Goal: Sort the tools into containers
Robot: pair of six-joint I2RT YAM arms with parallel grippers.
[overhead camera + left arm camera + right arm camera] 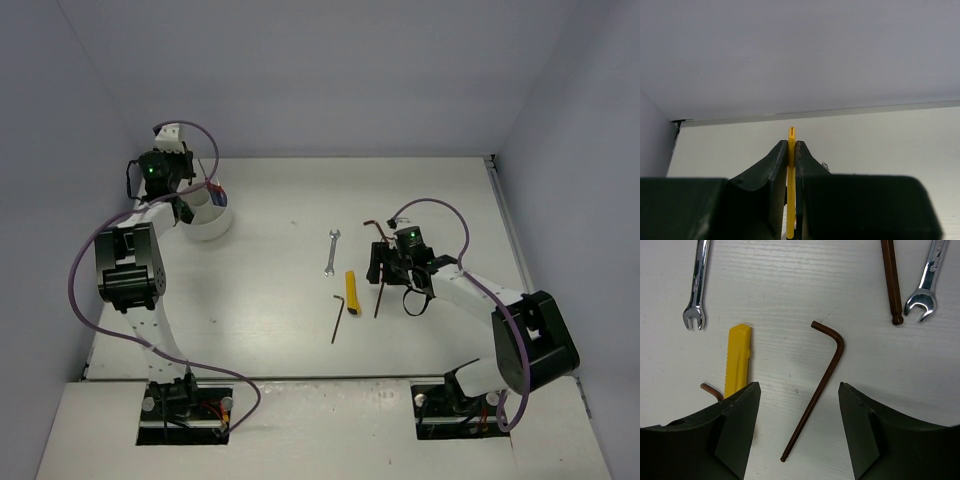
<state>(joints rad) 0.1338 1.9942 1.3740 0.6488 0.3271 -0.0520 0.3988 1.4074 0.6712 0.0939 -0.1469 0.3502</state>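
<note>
The white cup [212,224] stands at the far left with tool handles sticking out of it. My left gripper [188,200] is just above its rim. In the left wrist view it [791,144] is shut on a thin yellow tool [791,190] that stands upright between the fingers. My right gripper [387,270] is open low over the table. In the right wrist view it [799,387] straddles a dark L-shaped hex key [819,382]. A yellow knife [736,362] lies beside the left finger [740,425].
A silver wrench [332,252], the yellow knife [351,292] and a hex key [337,318] lie mid-table. The right wrist view shows one wrench [696,287] at upper left, another wrench [927,287] and a straight dark key [891,280] at upper right.
</note>
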